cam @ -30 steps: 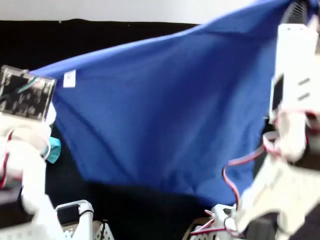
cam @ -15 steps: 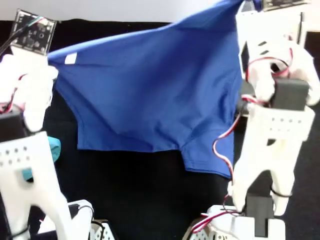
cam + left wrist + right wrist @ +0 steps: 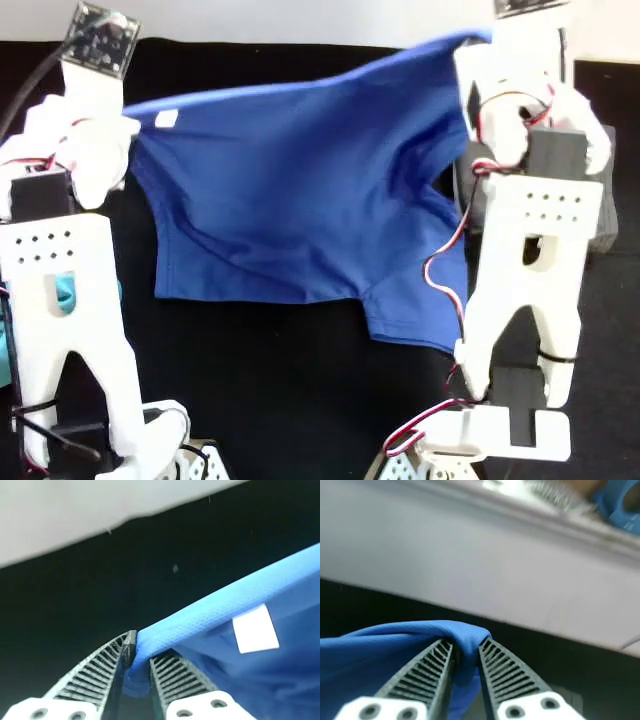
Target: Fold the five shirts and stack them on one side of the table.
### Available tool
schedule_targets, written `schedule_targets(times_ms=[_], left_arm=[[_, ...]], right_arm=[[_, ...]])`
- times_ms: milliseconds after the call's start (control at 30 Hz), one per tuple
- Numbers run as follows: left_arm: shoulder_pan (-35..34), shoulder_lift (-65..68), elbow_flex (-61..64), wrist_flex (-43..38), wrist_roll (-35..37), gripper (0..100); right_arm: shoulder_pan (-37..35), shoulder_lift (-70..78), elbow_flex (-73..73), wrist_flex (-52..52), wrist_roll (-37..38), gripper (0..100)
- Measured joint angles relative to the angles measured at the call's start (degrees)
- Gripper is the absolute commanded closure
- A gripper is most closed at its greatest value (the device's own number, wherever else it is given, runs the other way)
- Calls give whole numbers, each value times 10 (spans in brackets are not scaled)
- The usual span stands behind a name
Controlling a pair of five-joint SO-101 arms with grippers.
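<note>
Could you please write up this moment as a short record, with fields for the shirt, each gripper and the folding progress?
Shirt: blue shirt, held up and spread between the two arms, hanging toward the black table
Left: left gripper shut on the shirt's rolled edge, near the white tag
Right: right gripper shut on a bunched edge of the shirt
Progress: this shirt not yet folded

I am seeing soft, even light lying on the blue shirt (image 3: 300,190), with only faint darker bands showing in its folds. The black table (image 3: 280,400) is looking very dark, and the white wall (image 3: 300,20) behind is glowing bright.
</note>
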Motion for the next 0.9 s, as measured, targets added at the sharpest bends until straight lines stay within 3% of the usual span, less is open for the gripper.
schedule_targets(times_ms=[333,600,900], left_arm=[[1,104,-23,-6,0,991],[1,193,-23,-84,0,991],[1,293,-23,-142,0,991]], right_arm=[[0,69,-27,-35,0,992],[0,174,-26,-138,0,992],[0,324,-26,-193,105,992]])
